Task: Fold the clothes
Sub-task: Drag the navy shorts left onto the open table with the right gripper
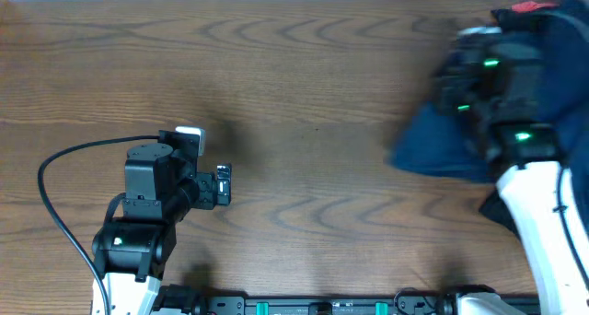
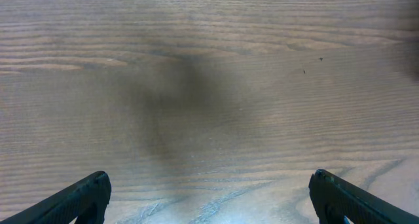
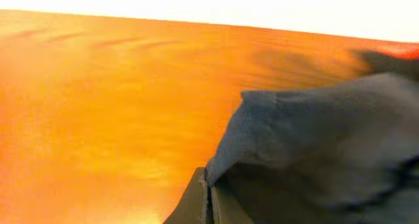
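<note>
Clothes (image 1: pixel 433 149) heaped at 3 o'clock on the table (image 1: pixel 304 75); navy cloth looks soft, limp and light, likely to sag. On the right gripper (image 3: pixel 209 201), jaws pinched together on a fold's edge. On the left gripper (image 2: pixel 209 198), at 8 o'clock, jaws wide apart over bare wood. Best hold: hems, corners.

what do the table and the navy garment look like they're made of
The table looks like wood or a wood-print laminate, brown with a low sheen; curved grain lines run across it. The navy garment looks like soft cloth, matte; it folds and wrinkles without shine. The fibre cannot be told.
</note>
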